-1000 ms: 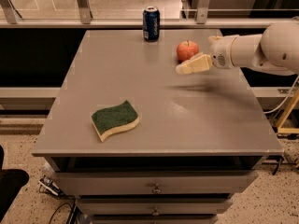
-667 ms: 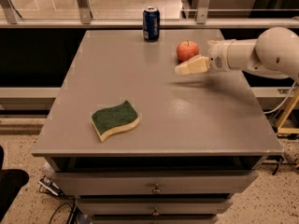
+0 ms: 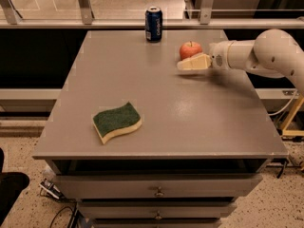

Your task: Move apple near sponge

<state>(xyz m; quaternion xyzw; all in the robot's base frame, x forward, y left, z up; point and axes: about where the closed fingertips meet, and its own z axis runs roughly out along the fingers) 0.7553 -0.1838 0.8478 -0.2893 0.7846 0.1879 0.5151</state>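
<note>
The red-orange apple (image 3: 190, 49) stands on the grey table (image 3: 161, 108) at the back right, a little right of the blue can. My gripper (image 3: 188, 63) reaches in from the right on the white arm, low over the table. It sits around the apple and points left, and the apple is between its fingers, not yet gripped. The sponge (image 3: 117, 121), green top and pale yellow underside, lies flat near the table's front left, well away from the apple and the gripper.
A blue can (image 3: 153, 23) stands upright at the table's back edge. A metal railing (image 3: 85, 6) runs behind the table. Drawers (image 3: 159, 191) sit under the table front. The white arm (image 3: 270, 53) spans the table's right side.
The arm has shifted slightly to the left, and the gripper has come down around the apple. The apple, sponge and can have not moved.
</note>
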